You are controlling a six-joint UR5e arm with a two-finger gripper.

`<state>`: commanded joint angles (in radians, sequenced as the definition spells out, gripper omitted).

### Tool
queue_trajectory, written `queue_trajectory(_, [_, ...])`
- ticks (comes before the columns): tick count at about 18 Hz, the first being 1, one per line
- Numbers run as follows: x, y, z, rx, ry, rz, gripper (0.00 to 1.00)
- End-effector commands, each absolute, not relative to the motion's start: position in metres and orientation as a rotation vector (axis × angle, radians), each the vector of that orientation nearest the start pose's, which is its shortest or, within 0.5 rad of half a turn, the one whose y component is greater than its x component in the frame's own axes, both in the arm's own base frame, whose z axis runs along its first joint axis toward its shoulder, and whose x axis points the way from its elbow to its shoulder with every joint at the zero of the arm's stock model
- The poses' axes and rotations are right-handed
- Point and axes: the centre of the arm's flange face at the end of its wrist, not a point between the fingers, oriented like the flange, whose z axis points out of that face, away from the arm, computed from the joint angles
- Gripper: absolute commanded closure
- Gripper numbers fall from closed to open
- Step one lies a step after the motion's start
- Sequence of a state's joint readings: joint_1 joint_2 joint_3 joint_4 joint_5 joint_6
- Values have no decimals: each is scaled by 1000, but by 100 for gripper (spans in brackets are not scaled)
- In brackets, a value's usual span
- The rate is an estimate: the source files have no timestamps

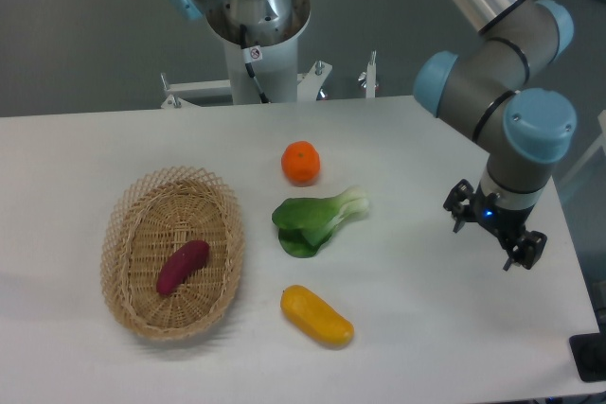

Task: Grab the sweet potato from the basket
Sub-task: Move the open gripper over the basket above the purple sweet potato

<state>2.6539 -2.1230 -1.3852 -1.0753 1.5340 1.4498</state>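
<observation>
White and matte, the surface [426, 328] carries all. At its right edge the pincer [493, 236] hangs low with fingers apart, holding nothing. Well away to its left, beyond leafy greens [317, 221] and a yellow oblong [317, 317], lies the smooth magenta sweet potato [182, 267], long axis diagonal, inside the woven wicker basket [133, 205].

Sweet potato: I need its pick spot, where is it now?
The sweet potato lies inside the basket at the camera view's left, left of the yellow vegetable.
</observation>
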Motion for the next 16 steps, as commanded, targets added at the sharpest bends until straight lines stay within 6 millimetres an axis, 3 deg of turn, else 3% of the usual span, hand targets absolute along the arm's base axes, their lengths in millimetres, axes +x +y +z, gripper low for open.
queue_trajectory(3, [-536, 470, 301, -3017, 534, 174, 0])
queue_trajectory(6, [-504, 502, 304, -3016, 524, 164, 0])
queue_trajectory(16, [-350, 563, 307, -2988, 617, 91, 0])
